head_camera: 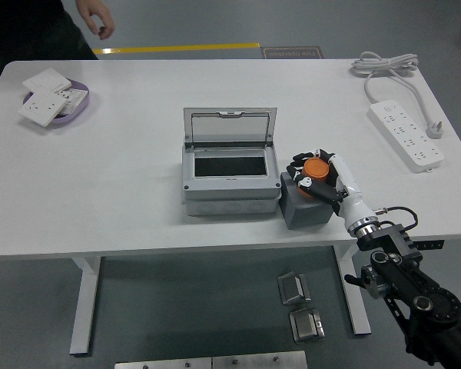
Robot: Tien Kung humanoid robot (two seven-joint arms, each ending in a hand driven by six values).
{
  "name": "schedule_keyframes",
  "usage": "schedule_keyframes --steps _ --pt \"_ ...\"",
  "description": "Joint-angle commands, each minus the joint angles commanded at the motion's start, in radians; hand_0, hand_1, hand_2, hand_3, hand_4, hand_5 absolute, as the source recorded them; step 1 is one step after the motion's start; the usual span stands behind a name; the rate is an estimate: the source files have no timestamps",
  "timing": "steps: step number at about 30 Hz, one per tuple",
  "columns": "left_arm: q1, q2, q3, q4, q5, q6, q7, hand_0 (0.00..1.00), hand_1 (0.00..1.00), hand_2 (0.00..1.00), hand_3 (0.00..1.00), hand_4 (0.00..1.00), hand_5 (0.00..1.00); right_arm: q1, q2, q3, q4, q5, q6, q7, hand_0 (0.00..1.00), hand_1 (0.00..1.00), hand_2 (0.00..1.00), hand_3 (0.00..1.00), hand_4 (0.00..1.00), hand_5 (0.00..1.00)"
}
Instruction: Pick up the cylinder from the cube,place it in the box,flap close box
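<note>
Right hand (316, 176): fingers clamping around orange cylinder (316, 167) | cylinder sitting atop grey cube (306, 205) | cube standing just right of grey box (230, 179), lid (230, 126) standing upright | counter (131, 184): white

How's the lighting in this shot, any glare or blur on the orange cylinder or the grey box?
Head view: even, soft light, faint shadows. The orange cylinder in the right hand is sharp, as is the open grey plastic box; its clear lid shows no strong glare. The person's hand at the top edge looks slightly soft.
</note>
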Motion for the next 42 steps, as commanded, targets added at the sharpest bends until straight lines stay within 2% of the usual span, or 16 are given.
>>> schedule_keyframes --steps 5,6,11,12,17,18,23,24,27,29,30,35,36,41,42 --pt "-0.001 0.001 -0.001 0.0 0.0 0.0 0.0 0.573 0.619 0.6 0.619 0.644 0.142 0.004 0.002 -0.002 0.0 0.0 -0.008 -0.005 0.638 0.599 0.484 0.466 0.608 0.002" --pt "-0.002 0.001 -0.002 0.0 0.001 0.0 0.0 0.573 0.62 0.601 0.617 0.649 0.14 0.004 0.002 -0.002 0.0 0.0 -0.009 -0.007 0.543 0.558 0.442 0.417 0.312 0.002" --pt "-0.002 0.001 -0.002 0.0 0.0 0.0 -0.001 0.573 0.62 0.601 0.617 0.649 0.14 0.006 0.002 -0.005 0.002 0.007 -0.014 -0.011 0.543 0.558 0.442 0.417 0.312 0.002" --pt "-0.001 0.001 -0.002 0.0 0.0 0.0 -0.001 0.573 0.621 0.601 0.617 0.65 0.141 0.006 0.003 -0.005 0.002 0.008 -0.015 -0.011 0.499 0.529 0.413 0.379 0.147 0.002" --pt "-0.001 0.001 -0.004 0.0 0.001 0.001 -0.001 0.573 0.621 0.601 0.617 0.65 0.141 0.009 0.001 -0.009 0.008 0.013 -0.019 -0.008 0.499 0.529 0.413 0.379 0.147 0.002" --pt "0.0 0.001 -0.004 0.0 0.001 0.001 -0.001 0.573 0.622 0.602 0.617 0.653 0.143 0.011 0.001 -0.01 0.009 0.014 -0.02 -0.008 0.431 0.484 0.38 0.313 0.002 0.002" --pt "0.001 0.001 -0.008 0.0 0.006 0.001 0.0 0.573 0.622 0.602 0.617 0.653 0.143 0.024 -0.005 -0.014 0.01 0.019 -0.022 -0.006 0.431 0.484 0.38 0.313 0.002 0.002" --pt "0.001 0.002 -0.009 0.0 0.007 0.001 0.0 0.573 0.623 0.602 0.617 0.657 0.147 0.028 -0.006 -0.015 0.011 0.02 -0.023 -0.005 0.421 0.442 0.353 0.289 0.002 0.002" --pt "0.001 0.002 -0.013 0.0 0.01 0.001 0.001 0.573 0.623 0.602 0.617 0.657 0.147 0.039 -0.011 -0.017 0.02 0.017 -0.031 -0.008 0.421 0.442 0.353 0.289 0.002 0.002" --pt "0.002 0.002 -0.015 0.0 0.011 0.002 0.002 0.573 0.623 0.602 0.617 0.657 0.147 0.048 -0.016 -0.022 0.038 0.004 -0.046 -0.019 0.421 0.442 0.353 0.289 0.002 0.002" --pt "0.002 0.002 -0.016 0.0 0.011 0.002 0.002 0.572 0.623 0.603 0.617 0.662 0.154 0.054 -0.02 -0.026 0.048 -0.008 -0.056 -0.026 0.414 0.412 0.317 0.257 0.002 0.002" --pt "0.008 0.001 -0.02 0.0 0.01 0.005 0.006 0.572 0.623 0.603 0.617 0.662 0.154 0.106 -0.039 -0.087 0.12 -0.119 -0.125 -0.091 0.414 0.412 0.317 0.257 0.002 0.002" --pt "0.009 0.001 -0.021 0.0 0.01 0.005 0.007 0.572 0.623 0.603 0.617 0.665 0.159 0.121 -0.039 -0.105 0.133 -0.146 -0.14 -0.109 0.294 0.34 0.304 0.242 0.002 0.002" --pt "0.009 0.003 -0.027 0.0 0.015 0.006 0.009 0.572 0.623 0.603 0.617 0.665 0.159 0.203 -0.004 -0.201 0.129 -0.303 -0.203 -0.187 0.294 0.34 0.304 0.242 0.002 0.002" --pt "0.009 0.004 -0.028 0.0 0.016 0.006 0.008 0.572 0.623 0.603 0.617 0.665 0.163 0.221 0.009 -0.225 0.119 -0.342 -0.213 -0.206 0.136 0.253 0.294 0.239 0.002 0.002"
